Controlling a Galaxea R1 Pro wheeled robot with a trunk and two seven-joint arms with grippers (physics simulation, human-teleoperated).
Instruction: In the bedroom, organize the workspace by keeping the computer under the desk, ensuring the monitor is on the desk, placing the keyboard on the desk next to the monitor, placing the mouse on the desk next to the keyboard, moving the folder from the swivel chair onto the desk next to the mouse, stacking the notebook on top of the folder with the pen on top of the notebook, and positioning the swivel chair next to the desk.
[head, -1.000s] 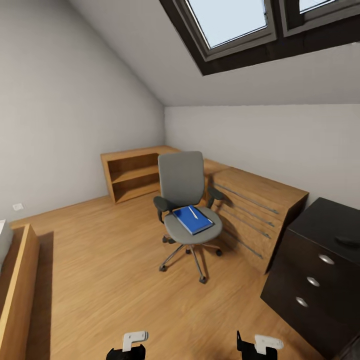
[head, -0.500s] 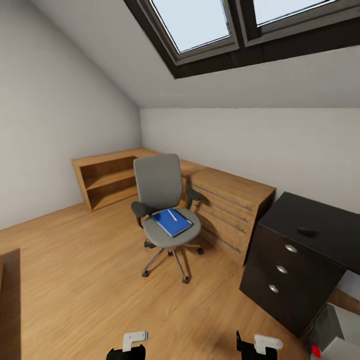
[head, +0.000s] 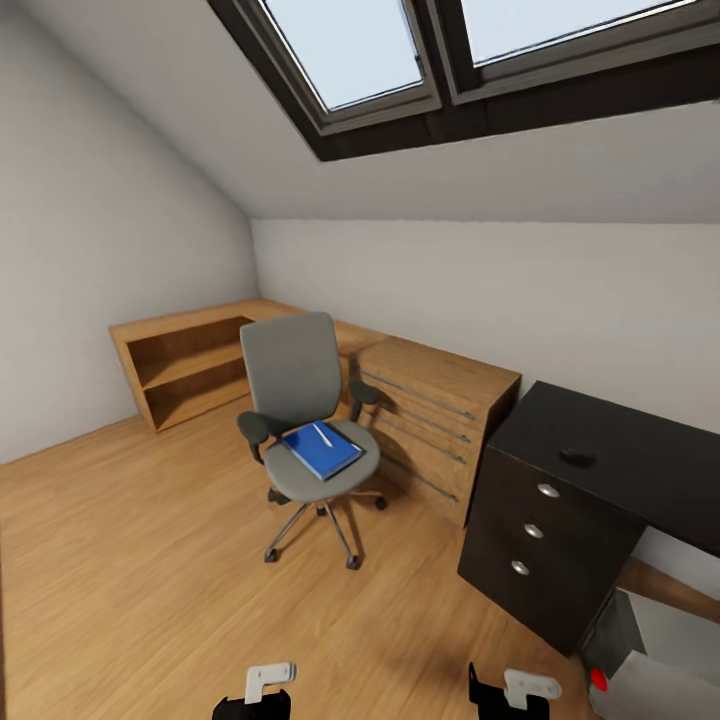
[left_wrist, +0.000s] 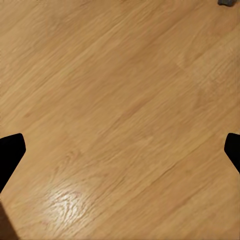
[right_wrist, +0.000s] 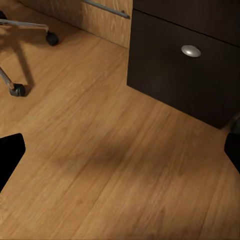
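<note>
Facing the room from the open floor, the robot seems to be on its approach, nothing picked up yet. Largest is the desk, its black tabletop at the right with the mouse on it. The swivel chair stands apart, carrying the folder and pen. Both the left gripper and right gripper hang spread and empty. Next comes driving up to the chair.

Both arms hang low, left gripper and right gripper with fingers spread wide, holding nothing.
</note>
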